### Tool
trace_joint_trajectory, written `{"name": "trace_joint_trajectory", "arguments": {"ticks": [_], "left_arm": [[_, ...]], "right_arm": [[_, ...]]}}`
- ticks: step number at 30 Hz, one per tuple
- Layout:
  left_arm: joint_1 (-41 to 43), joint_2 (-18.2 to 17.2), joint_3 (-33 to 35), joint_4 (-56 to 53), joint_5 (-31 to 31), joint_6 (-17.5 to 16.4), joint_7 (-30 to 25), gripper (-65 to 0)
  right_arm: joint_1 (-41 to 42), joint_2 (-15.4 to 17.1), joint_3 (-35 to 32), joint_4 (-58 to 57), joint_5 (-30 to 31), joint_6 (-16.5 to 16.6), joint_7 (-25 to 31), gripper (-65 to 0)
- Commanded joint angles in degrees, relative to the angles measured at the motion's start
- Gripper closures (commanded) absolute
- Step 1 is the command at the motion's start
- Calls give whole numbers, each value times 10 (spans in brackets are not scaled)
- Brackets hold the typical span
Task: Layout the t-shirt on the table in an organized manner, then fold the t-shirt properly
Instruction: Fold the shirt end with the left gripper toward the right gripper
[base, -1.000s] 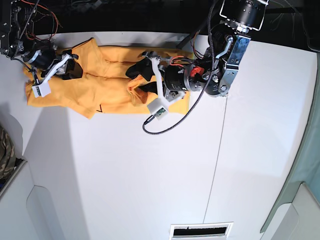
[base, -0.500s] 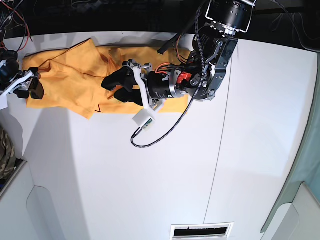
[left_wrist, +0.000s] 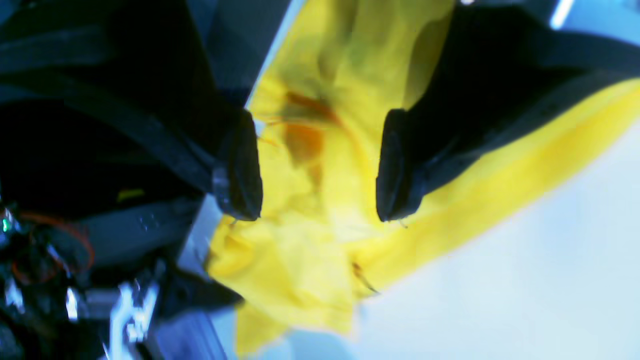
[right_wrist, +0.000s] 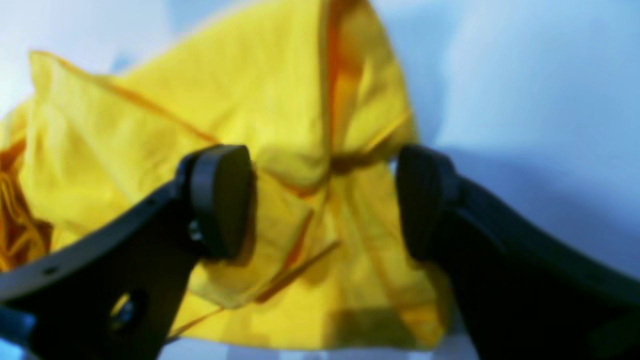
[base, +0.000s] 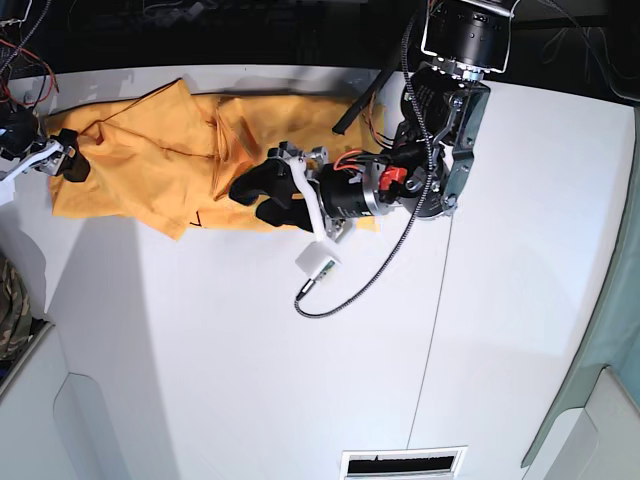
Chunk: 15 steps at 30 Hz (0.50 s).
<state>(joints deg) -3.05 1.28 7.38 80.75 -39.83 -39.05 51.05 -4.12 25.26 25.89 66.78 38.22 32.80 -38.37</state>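
While the t-shirt (base: 150, 165) lies rumpled along the bench's (base: 300, 380) far edge, both grippers, left gripper (left_wrist: 320, 175) and right gripper (right_wrist: 325, 200), stand spread above it; spreading-out seems underway, needing fresh corner grasps.

bare table (base: 250, 360) near side, t-shirt (base: 150, 165) and left arm (base: 400, 180) crowding far edge

So I count one orange-yellow t-shirt (base: 150, 160), one big white table (base: 300, 380), two robot arms, each with one gripper (left gripper (base: 255, 195), right gripper (base: 62, 160)), plus one camouflage cloth (base: 10, 310) off the side.
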Motion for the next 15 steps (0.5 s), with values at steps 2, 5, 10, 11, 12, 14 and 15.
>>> {"name": "trace_joint_trajectory", "arguments": {"ticks": [2, 5, 10, 11, 12, 14, 15], "left_arm": [[-10, -4, -21, 14, -15, -10, -5, -395], [-4, -28, -43, 14, -15, -10, -5, -395], [18, -75, -108, 14, -16, -10, -7, -395], [22, -83, -127, 14, -16, -10, -7, -395], [24, -93, -143, 14, -23, -10, -7, -395], [36, -113, -161, 14, -37, -10, -6, -395], [45, -122, -164, 14, -37, -10, -7, -395]], "right_arm": [[7, 12, -17, 8, 2, 5, -9, -446], [7, 12, -31, 8, 2, 4, -11, -393], [8, 14, -24, 16, 4, 0, -10, 0], [8, 14, -22, 21, 4, 0, -9, 0], [8, 14, -19, 28, 3, 0, -9, 0], [8, 14, -9, 45, 3, 0, -10, 0], [8, 14, -1, 55, 4, 0, -11, 0]]}}
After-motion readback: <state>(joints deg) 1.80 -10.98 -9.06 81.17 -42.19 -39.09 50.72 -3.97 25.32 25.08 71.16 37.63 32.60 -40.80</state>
